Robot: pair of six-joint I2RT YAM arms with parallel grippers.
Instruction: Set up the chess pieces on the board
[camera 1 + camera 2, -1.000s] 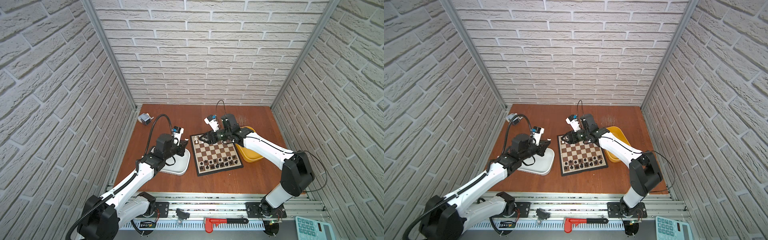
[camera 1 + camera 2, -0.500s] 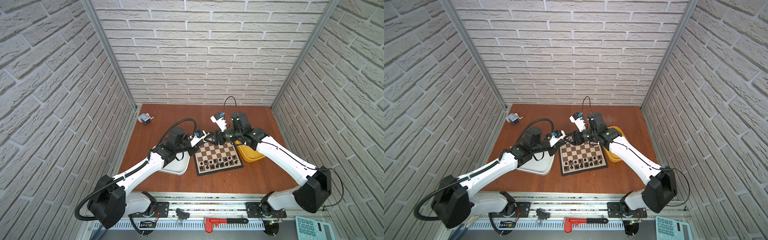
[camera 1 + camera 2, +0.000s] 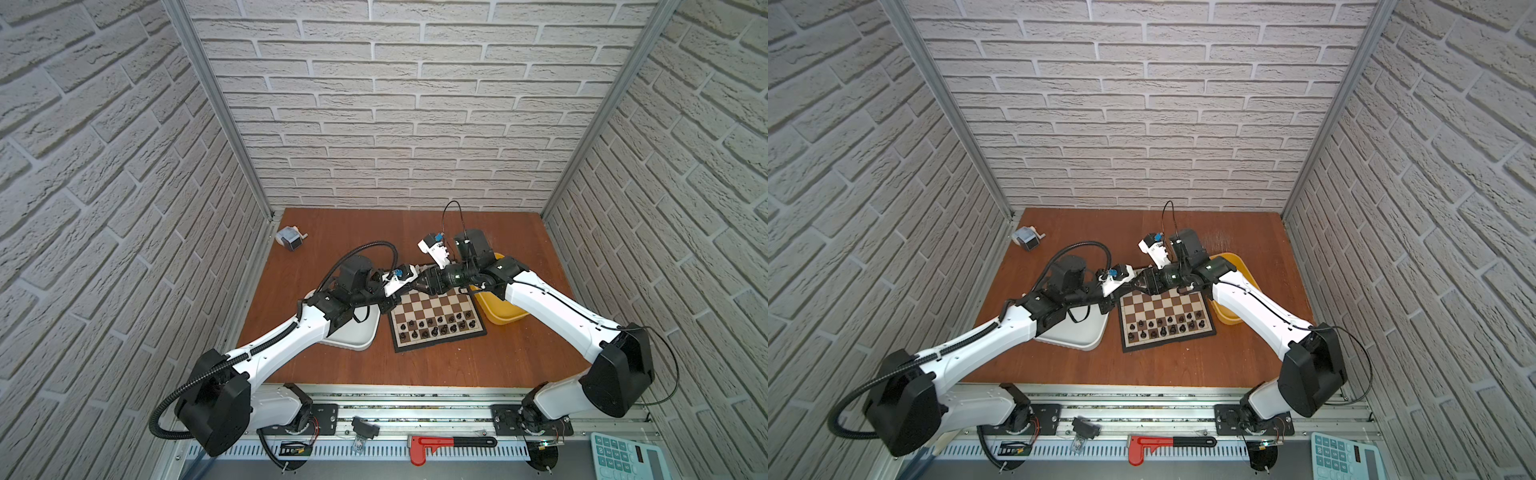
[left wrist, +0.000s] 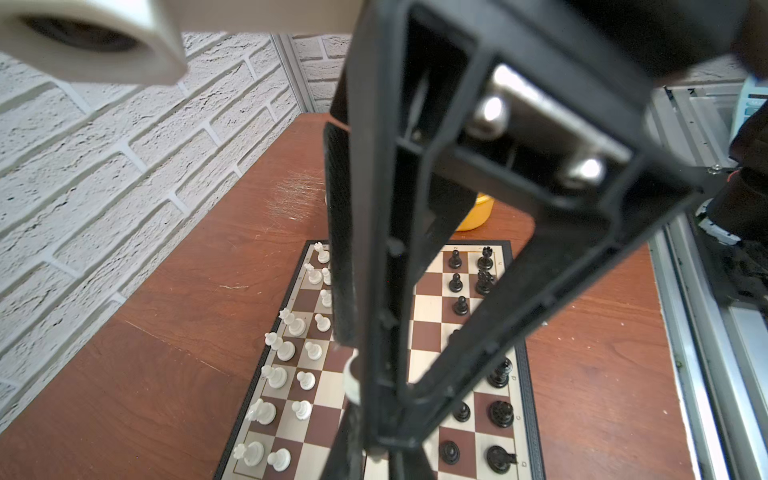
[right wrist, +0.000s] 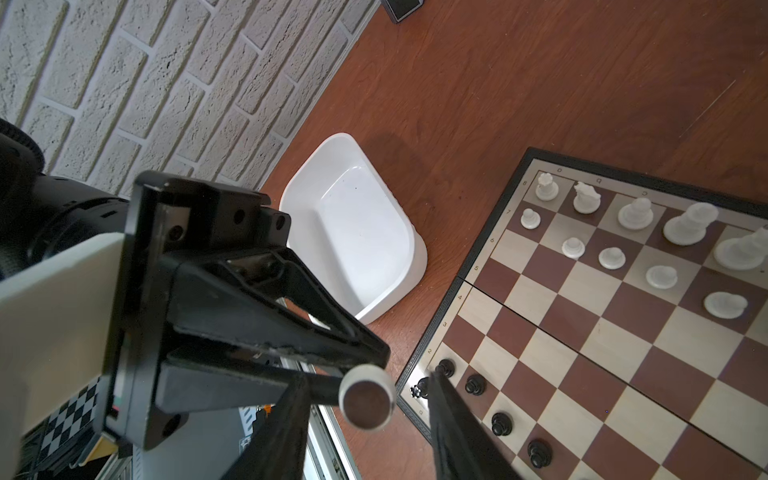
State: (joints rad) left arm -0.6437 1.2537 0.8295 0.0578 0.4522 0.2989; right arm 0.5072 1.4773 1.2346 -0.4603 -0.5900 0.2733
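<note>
The left gripper [image 5: 360, 370] is clenching a white piece [image 5: 365, 401] at its tips. It is holding the piece level in the air, with the round base facing the right wrist camera; I cannot tell which chessman it is. The right gripper [image 5: 368, 376] is facing it tip to tip. Its fingers [image 5: 455, 428] are standing apart on either side of the piece with a gap showing on each side, so they are not grasping it.

In both top views the two grippers are hovering above the far edge of the board [image 3: 432, 306], toward its left corner. The board is lying flat on the table [image 3: 457, 365], between a white tub [image 3: 353, 334] on its left and a yellow tub [image 3: 500, 313] on its right, each just beside it.

Black pieces [image 3: 436, 328] are standing in the two near rows. The other white pieces [image 5: 586, 199] are standing upright along the far rows. The arms are mostly hiding them in the top views, but the wrist views are showing them clearly
</note>
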